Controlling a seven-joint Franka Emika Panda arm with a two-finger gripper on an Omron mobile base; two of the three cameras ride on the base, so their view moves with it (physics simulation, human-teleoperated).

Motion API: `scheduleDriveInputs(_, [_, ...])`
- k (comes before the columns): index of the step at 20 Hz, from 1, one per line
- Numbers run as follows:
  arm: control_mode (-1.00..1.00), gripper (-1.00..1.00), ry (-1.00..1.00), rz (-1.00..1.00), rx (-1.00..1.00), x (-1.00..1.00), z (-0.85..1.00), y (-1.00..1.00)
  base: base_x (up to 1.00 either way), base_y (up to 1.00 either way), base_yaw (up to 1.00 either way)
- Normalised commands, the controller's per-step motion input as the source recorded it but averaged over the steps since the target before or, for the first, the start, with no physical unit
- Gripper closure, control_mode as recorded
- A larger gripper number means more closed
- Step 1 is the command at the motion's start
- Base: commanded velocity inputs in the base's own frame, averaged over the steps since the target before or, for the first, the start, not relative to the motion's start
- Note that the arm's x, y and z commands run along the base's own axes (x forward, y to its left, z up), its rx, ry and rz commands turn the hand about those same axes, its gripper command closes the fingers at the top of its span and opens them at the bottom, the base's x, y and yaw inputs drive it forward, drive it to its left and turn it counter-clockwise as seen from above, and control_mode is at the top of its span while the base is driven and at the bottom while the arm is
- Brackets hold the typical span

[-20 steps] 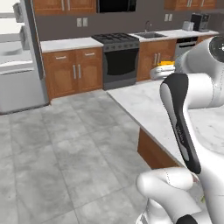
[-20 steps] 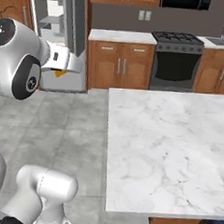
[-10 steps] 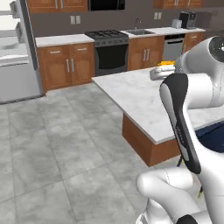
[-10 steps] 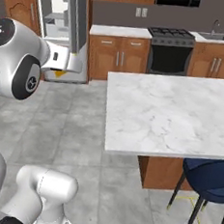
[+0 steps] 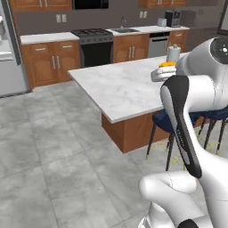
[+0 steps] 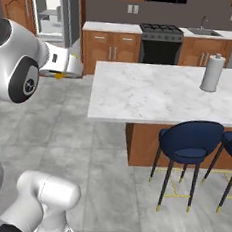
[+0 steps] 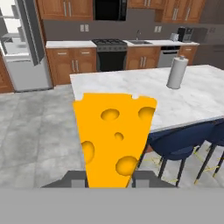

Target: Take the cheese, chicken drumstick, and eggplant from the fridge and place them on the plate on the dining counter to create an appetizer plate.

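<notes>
cheese hiding most of fingers, fridge cropped at edge

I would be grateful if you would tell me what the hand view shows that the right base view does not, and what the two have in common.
The hand view alone shows the full face of the cheese, a yellow-orange wedge with holes, held between the fingers of the gripper.

The right base view alone shows the dining counter's brown wooden base and the whole blue stools down to their legs.

Both show the marble dining counter, the paper towel roll upright on it, the stove and the open fridge.
</notes>
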Motion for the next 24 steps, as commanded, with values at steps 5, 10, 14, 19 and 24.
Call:
scheduleDriveInputs(5, [1.0, 1.0, 0.0, 0.0, 0.0, 0.0, 0.0, 0.0, -0.28, -1.0, -0.07])
scheduleDriveInputs(10, [1.0, 1.0, 0.0, 0.0, 0.0, 0.0, 0.0, 0.0, -0.01, -1.0, -0.04])
scheduleDriveInputs(14, [1.0, 1.0, 0.0, 0.0, 0.0, 0.0, 0.0, 0.0, 0.11, -1.0, 0.0])
scheduleDriveInputs(19, [1.0, 1.0, 0.0, 0.0, 0.0, 0.0, 0.0, 0.0, 0.38, -1.0, 0.0])
scheduleDriveInputs(24, [1.0, 1.0, 0.0, 0.0, 0.0, 0.0, 0.0, 0.0, 0.44, -1.0, 0.0])
